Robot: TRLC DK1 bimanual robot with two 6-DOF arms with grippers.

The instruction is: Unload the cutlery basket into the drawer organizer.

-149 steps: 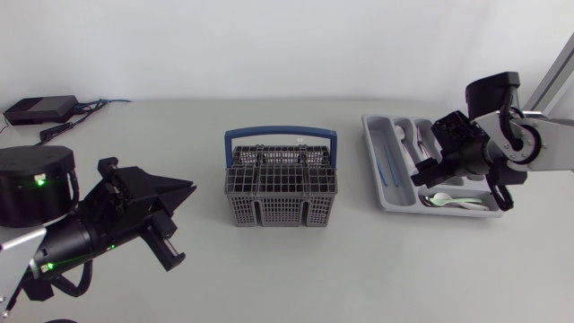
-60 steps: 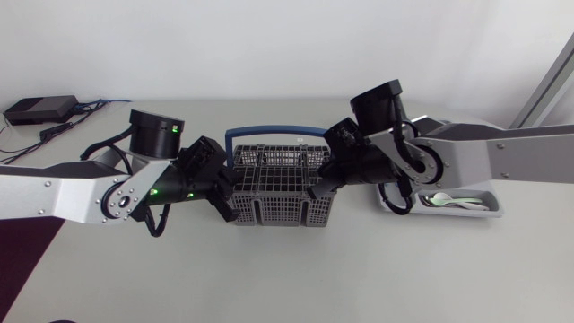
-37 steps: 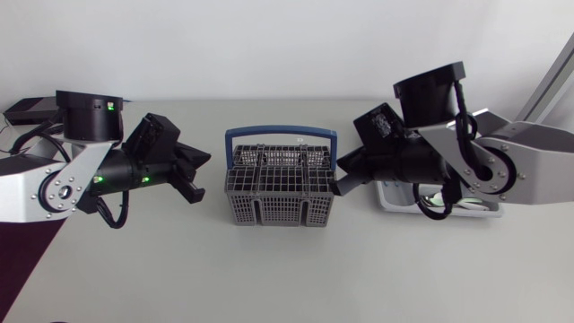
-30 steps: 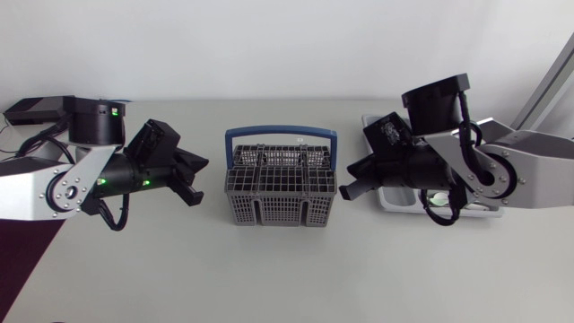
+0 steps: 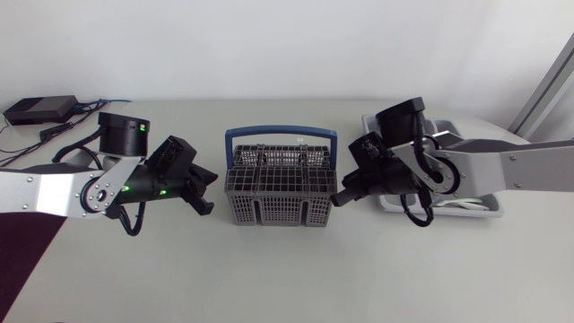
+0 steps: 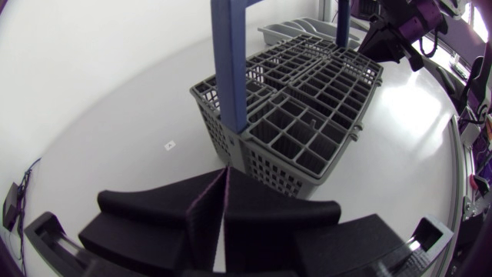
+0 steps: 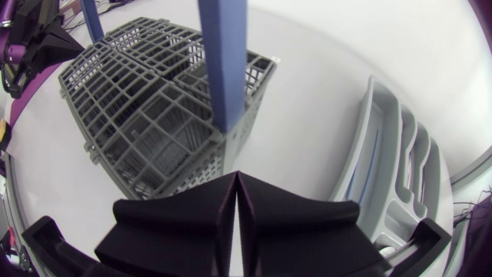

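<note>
- Pale grey table (image 5: 287,269) carries the cutlery basket (image 5: 282,193) at its middle, with the drawer organizer (image 5: 484,208) to the basket's right, partly hidden under the right arm.
- The basket's long axis runs across the table from arm to arm. Its blue handle (image 5: 281,133) arches along that axis, with one post rising from each short end wall.
- The left gripper (image 5: 208,186) sits just beside the left end wall. In its wrist view the tips point straight at the near handle post, low against the wall.
- The right gripper (image 5: 337,197) mirrors it at the right end wall. Whether its tip touches the grid cannot be told.
- Both pairs of fingers are pressed together, only a seam between them, and neither holds anything.
- Every compartment visible from the wrist views looks empty, so the unloading appears finished or nearly so.
- The two arms are about equally near the basket, while only the right arm is near the organizer.
</note>
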